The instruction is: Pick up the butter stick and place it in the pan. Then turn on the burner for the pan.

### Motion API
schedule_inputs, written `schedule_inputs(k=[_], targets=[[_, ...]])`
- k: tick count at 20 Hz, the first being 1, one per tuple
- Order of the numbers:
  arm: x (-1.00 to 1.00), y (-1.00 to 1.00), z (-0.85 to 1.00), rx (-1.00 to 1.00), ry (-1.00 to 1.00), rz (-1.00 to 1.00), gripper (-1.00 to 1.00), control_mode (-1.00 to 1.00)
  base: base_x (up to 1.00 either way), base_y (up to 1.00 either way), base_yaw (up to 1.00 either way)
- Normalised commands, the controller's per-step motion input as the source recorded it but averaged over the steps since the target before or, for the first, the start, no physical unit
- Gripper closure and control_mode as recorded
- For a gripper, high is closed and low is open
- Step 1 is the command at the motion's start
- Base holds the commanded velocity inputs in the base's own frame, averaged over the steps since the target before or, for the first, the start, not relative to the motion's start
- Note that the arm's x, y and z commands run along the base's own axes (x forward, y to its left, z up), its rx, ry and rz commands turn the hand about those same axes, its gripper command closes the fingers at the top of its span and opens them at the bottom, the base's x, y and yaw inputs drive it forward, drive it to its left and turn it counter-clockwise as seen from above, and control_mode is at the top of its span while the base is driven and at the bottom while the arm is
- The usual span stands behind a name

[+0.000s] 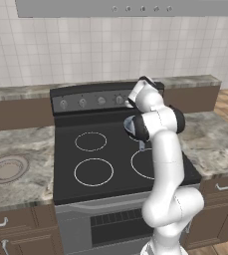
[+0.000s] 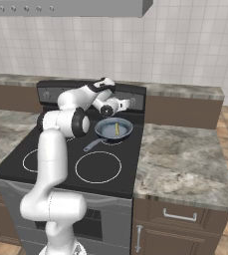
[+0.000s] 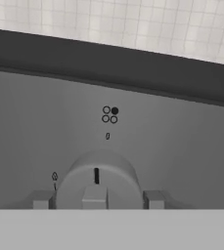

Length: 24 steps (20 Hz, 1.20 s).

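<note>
The small grey-blue pan [image 2: 105,130] sits on the stove's back right burner, its dark handle pointing to the front left. A thin pale yellow butter stick [image 2: 117,128] lies inside it. In the left base view the pan [image 1: 129,125] is mostly hidden behind my arm. My gripper [image 2: 130,103] reaches over the pan to the stove's control panel. In the hand view my gripper [image 3: 98,199] is open around a round grey knob [image 3: 98,178], one finger on each side, and the knob's mark points straight up.
Four more knobs [image 1: 82,102] line the control panel [image 1: 85,94] to the left. A wider flat grey-brown dish [image 1: 6,169] lies on the left counter. Stone counter [image 2: 185,159] runs to the right of the stove. A range hood [image 2: 65,7] hangs above.
</note>
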Motion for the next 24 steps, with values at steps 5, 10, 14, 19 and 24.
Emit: schedule_inputs(k=[5,10,14,19,24], targets=[[0.06,0.0,0.0,-0.14,0.0,0.0,1.0,-1.0,0.0,0.0,0.0],[0.02,0.0,0.0,-0.19,0.0,0.0,1.0,-1.0,0.0,0.0,0.0],[0.06,0.03,0.0,-0.19,0.0,0.0,1.0,-1.0,0.0,0.0,0.0],[0.07,0.0,0.0,-0.16,0.0,0.0,1.0,-1.0,0.0,0.0,0.0],[0.09,0.0,0.0,-0.12,0.0,0.0,1.0,-1.0,0.0,0.0,0.0]])
